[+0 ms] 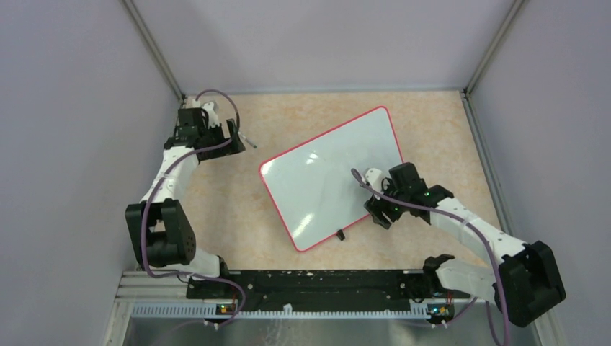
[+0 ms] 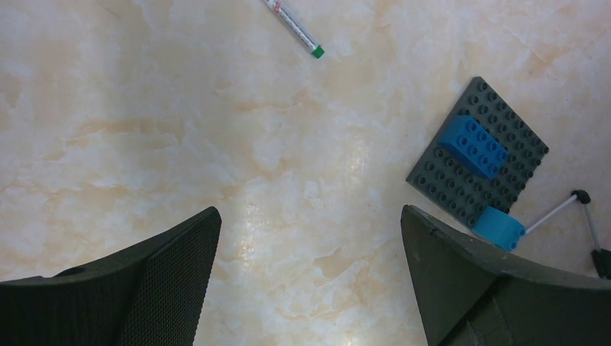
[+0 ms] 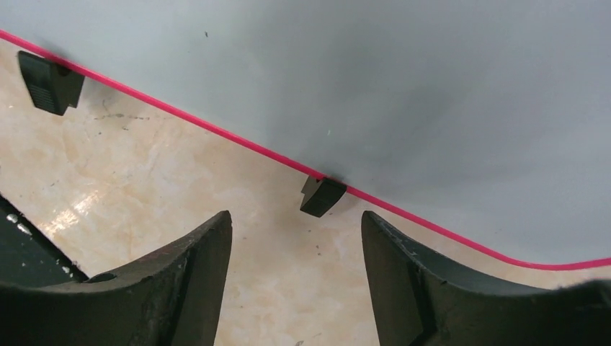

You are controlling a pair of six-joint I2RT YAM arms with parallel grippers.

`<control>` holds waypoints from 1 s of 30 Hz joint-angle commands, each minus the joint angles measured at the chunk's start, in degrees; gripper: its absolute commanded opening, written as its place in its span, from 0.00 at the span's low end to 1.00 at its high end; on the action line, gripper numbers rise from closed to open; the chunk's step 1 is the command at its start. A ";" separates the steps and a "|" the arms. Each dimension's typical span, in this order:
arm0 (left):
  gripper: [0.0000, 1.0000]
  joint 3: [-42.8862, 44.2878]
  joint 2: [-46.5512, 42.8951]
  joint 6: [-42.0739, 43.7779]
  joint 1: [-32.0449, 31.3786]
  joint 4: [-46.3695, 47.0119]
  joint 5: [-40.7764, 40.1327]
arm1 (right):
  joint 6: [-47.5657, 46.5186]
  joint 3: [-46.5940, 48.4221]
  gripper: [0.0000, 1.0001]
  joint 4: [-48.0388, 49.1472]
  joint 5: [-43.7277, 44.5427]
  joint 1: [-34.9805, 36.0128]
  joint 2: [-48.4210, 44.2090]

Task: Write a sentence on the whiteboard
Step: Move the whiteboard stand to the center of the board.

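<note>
The whiteboard (image 1: 331,176) lies tilted on the marble table, white with a thin red-pink rim (image 3: 216,130). Its visible surface is blank, and no sentence is written on it yet. My right gripper (image 1: 378,213) hovers at the board's near right edge. In the right wrist view this gripper (image 3: 295,216) is open and empty, with a black clip (image 3: 320,194) just ahead of its fingertips. A second clip (image 3: 47,83) sits further along the rim. My left gripper (image 1: 234,138) is at the far left, off the board, and it (image 2: 310,210) stands wide open over bare table. A marker with a green end (image 2: 294,27) lies beyond it.
A dark grey studded plate (image 2: 497,126) carries a blue brick (image 2: 474,146), and a round blue piece (image 2: 498,229) sits at its edge. A thin white rod (image 2: 555,209) lies beside it. Grey walls enclose the table. A black rail (image 1: 310,281) runs along the near edge.
</note>
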 commanded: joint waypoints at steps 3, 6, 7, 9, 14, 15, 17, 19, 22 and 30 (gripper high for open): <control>0.99 3.89 9.04 -6.25 0.24 4.22 -5.92 | 1.09 6.21 0.72 -3.13 -2.93 0.47 -5.64; 0.99 8.70 13.92 -6.42 0.24 5.14 -8.01 | 1.42 9.58 0.77 -6.50 -5.40 0.47 -6.53; 0.99 10.10 15.48 -5.73 0.20 5.96 -8.36 | 1.56 10.61 0.77 -7.24 -6.34 0.49 -6.94; 0.97 12.96 18.46 -3.47 0.09 7.68 -9.67 | 2.34 12.04 0.79 -7.94 -7.64 0.47 -8.10; 0.95 19.63 25.40 -5.48 -0.12 7.43 -13.66 | 8.02 14.06 0.82 -6.32 -7.78 0.39 -9.91; 0.94 19.91 26.02 -6.57 -0.55 8.05 -14.89 | 9.14 14.33 0.82 -5.82 -7.59 0.38 -10.12; 0.93 20.33 27.53 -8.50 -1.44 9.26 -19.12 | 10.12 14.94 0.82 -5.36 -7.69 0.10 -10.48; 0.88 21.97 29.73 -9.92 -2.21 8.80 -22.26 | 11.35 16.11 0.82 -5.33 -7.62 -0.33 -10.69; 0.82 23.77 32.21 -11.93 -2.80 9.10 -23.17 | 13.17 18.56 0.82 -5.51 -7.29 -0.70 -10.62; 0.75 28.58 38.12 -13.90 -5.61 10.68 -24.78 | 17.90 22.78 0.91 -6.02 -5.86 -0.92 -10.59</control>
